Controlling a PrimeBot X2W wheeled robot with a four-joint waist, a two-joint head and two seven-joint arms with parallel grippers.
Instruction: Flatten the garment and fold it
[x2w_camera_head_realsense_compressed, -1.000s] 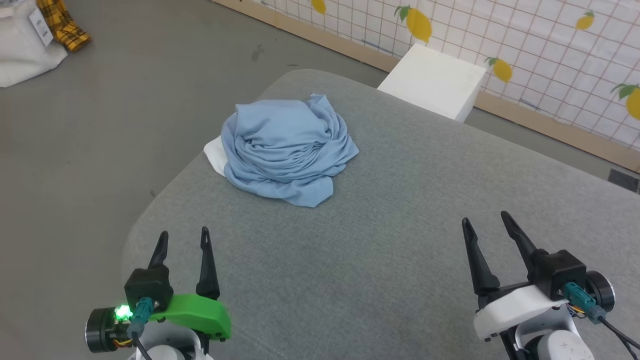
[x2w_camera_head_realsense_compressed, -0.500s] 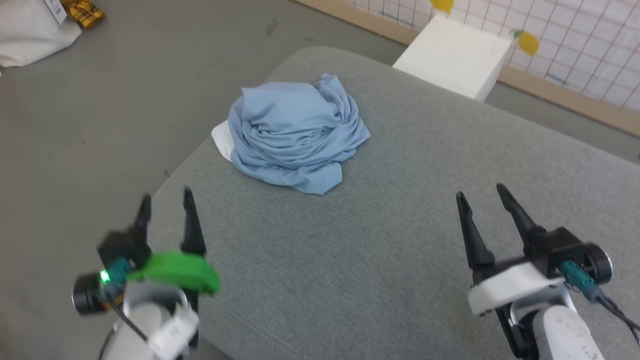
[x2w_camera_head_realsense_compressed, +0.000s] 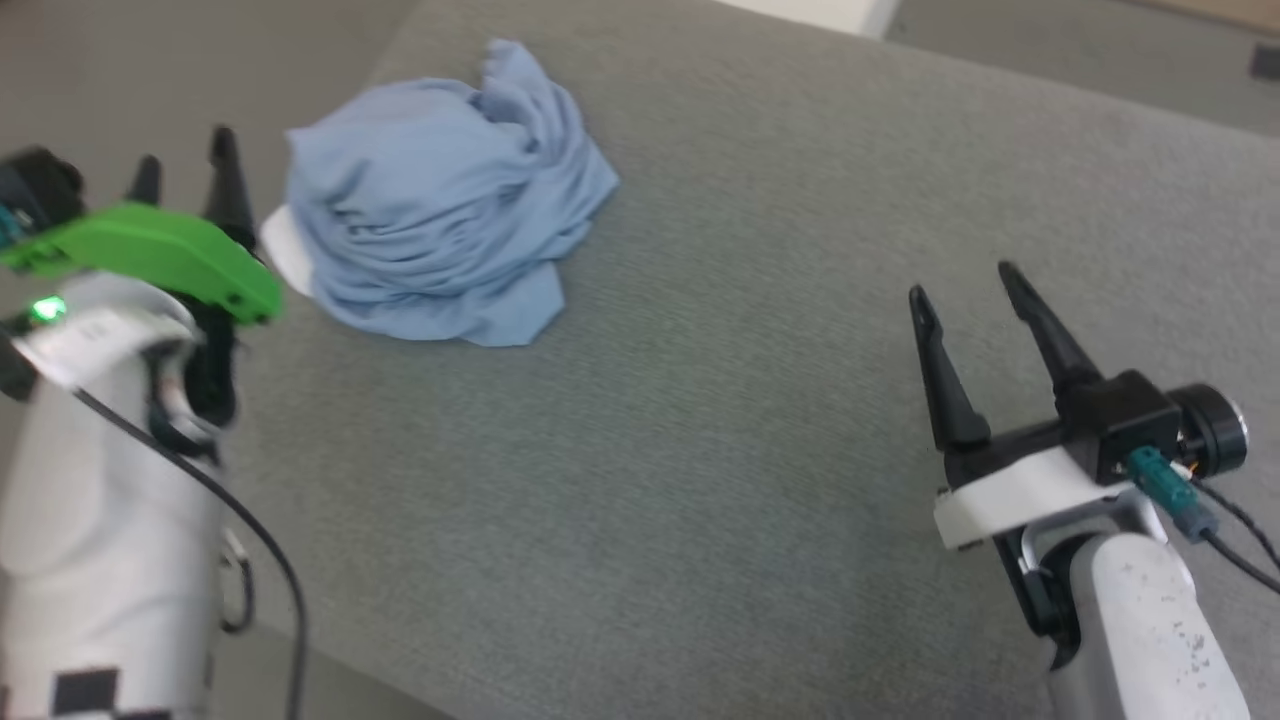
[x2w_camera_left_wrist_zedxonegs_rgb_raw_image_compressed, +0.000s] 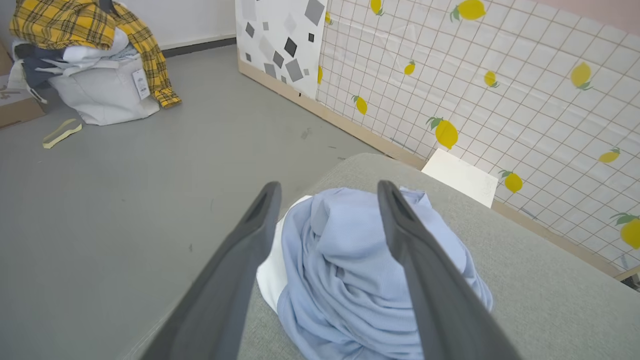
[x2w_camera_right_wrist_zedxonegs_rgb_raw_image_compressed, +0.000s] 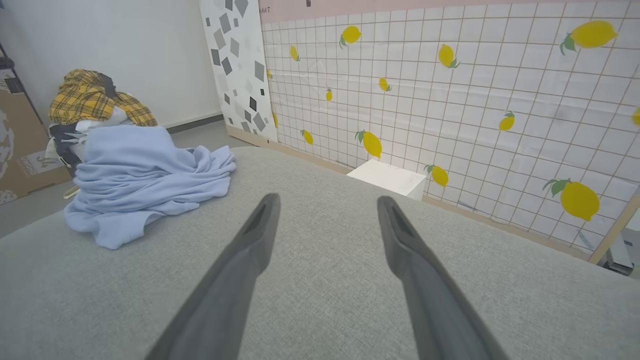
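The garment (x2w_camera_head_realsense_compressed: 440, 215) is a light blue crumpled heap on the grey cushioned surface (x2w_camera_head_realsense_compressed: 720, 420), near its far left corner, with a white bit of it poking out at its left edge (x2w_camera_head_realsense_compressed: 285, 250). My left gripper (x2w_camera_head_realsense_compressed: 185, 165) is open, raised just left of the heap, its fingers apart from the cloth. In the left wrist view the garment (x2w_camera_left_wrist_zedxonegs_rgb_raw_image_compressed: 350, 280) lies below and between my open fingers (x2w_camera_left_wrist_zedxonegs_rgb_raw_image_compressed: 245, 250). My right gripper (x2w_camera_head_realsense_compressed: 965, 280) is open over bare surface, far right of the heap. From the right wrist view, the garment (x2w_camera_right_wrist_zedxonegs_rgb_raw_image_compressed: 135, 175) sits ahead to the left.
A white box (x2w_camera_right_wrist_zedxonegs_rgb_raw_image_compressed: 387, 177) stands on the floor beyond the surface's far edge, by a lemon-patterned tiled wall (x2w_camera_right_wrist_zedxonegs_rgb_raw_image_compressed: 450, 100). A pile of clothes with a yellow plaid piece (x2w_camera_left_wrist_zedxonegs_rgb_raw_image_compressed: 85, 30) sits on the grey floor (x2w_camera_left_wrist_zedxonegs_rgb_raw_image_compressed: 150, 175) to the left. The surface's left edge drops off close to the garment.
The head camera has tilted down and swung, shifting the whole picture. My left arm has risen and moved forward to beside the garment's left edge. Both grippers stay open.
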